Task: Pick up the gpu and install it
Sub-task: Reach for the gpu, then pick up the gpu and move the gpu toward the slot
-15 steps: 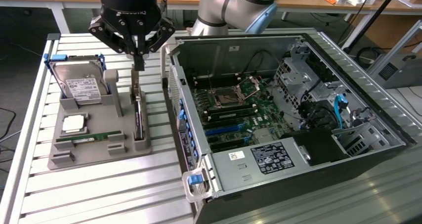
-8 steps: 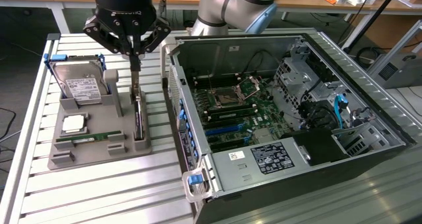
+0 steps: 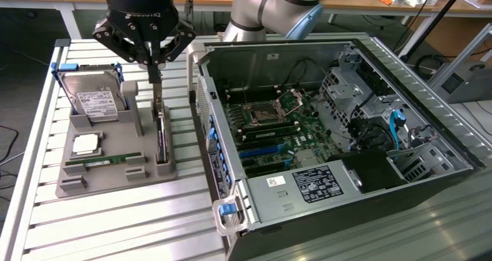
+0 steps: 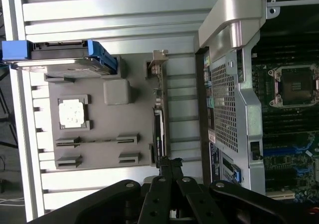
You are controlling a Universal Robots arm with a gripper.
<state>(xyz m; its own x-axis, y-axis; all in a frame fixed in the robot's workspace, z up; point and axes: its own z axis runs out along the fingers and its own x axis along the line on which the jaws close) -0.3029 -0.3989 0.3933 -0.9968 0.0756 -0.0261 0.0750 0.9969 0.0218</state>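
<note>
**A:** Where is the gpu?

**B:** The gpu (image 3: pixel 161 131) stands on edge in a slot of the grey holder tray (image 3: pixel 108 180), along the side nearest the open computer case (image 3: pixel 206 88). Its silvery bracket is at the end closer to the hard drive (image 3: pixel 94 99).

**A:** And the claw?

**B:** The claw (image 3: pixel 154 75) hangs over the card with its fingertips pressed together and nothing between them. Whether they touch the card's top edge I cannot tell.

**A:** What else is in the tray?

**B:** A processor chip (image 3: pixel 84 144) and a green memory stick (image 3: pixel 103 161). The tray sits on the slatted metal surface (image 3: pixel 115 226).
</note>
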